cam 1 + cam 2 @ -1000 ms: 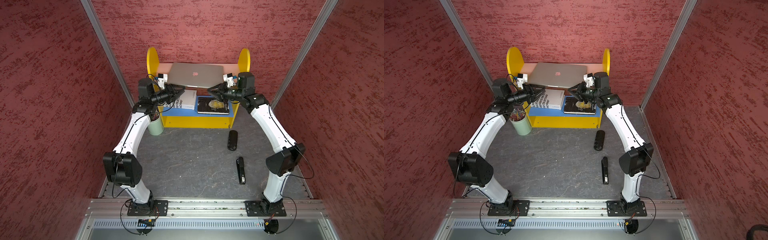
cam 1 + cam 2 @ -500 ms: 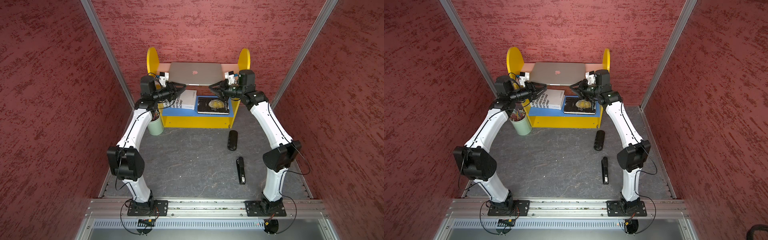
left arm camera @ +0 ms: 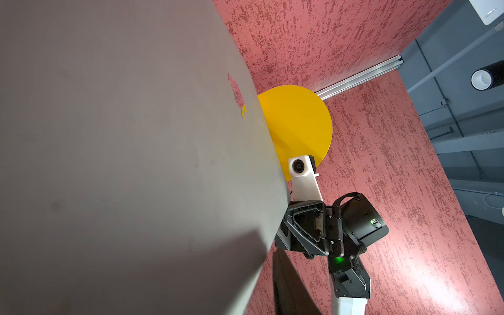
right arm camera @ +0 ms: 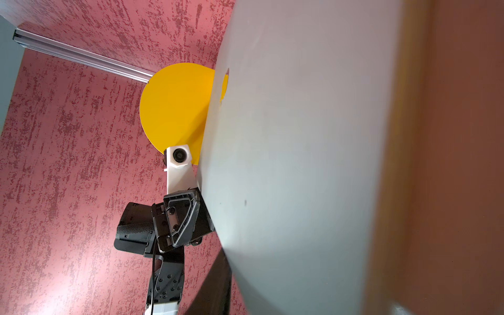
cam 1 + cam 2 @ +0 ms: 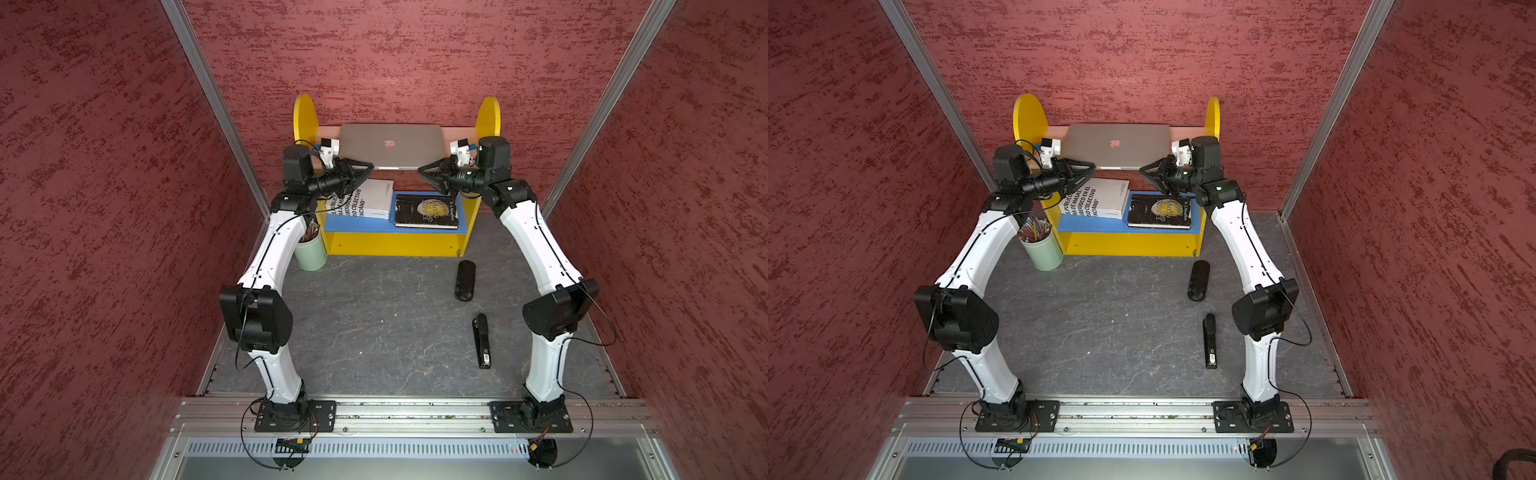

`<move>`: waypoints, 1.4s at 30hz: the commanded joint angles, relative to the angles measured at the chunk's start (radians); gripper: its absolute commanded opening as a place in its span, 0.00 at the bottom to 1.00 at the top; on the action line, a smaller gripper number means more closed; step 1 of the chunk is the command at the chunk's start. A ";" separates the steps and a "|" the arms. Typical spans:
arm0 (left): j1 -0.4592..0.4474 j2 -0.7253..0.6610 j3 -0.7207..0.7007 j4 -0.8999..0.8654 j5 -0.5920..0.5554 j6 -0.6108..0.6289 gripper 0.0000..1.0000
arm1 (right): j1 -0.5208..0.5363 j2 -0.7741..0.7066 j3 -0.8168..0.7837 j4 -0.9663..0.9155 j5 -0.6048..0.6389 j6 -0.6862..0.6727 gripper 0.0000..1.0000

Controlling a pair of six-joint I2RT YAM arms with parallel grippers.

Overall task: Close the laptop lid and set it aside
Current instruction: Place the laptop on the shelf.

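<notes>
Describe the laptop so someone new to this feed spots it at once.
Find the yellow shelf unit against the back wall. Between its two round end panels, at the upper pink shelf, is the laptop: a closed silver-grey slab with a logo on top, wider than the white book and the black book below it.

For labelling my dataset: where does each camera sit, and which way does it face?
Both top views: high above the arm bases, looking down and forward at the laptop on the yellow shelf; both arms show, left tool and right tool at its front corners.
Left wrist: on the left arm, facing across the laptop; shows the right tool and arm.
Right wrist: mirrored; shows the left tool and arm.
Shared: all show laptop and shelf.
</notes>
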 commanded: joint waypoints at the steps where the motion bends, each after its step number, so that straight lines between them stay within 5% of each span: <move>1: 0.004 0.030 0.047 -0.017 0.000 0.020 0.30 | -0.015 0.019 0.037 0.011 0.011 -0.010 0.30; 28: 0.007 0.055 0.090 -0.037 0.006 0.016 0.27 | -0.042 0.083 0.135 -0.019 0.033 0.014 0.25; 42: 0.006 0.021 0.087 -0.050 0.008 0.013 0.35 | -0.044 0.053 0.133 -0.045 0.016 0.013 0.30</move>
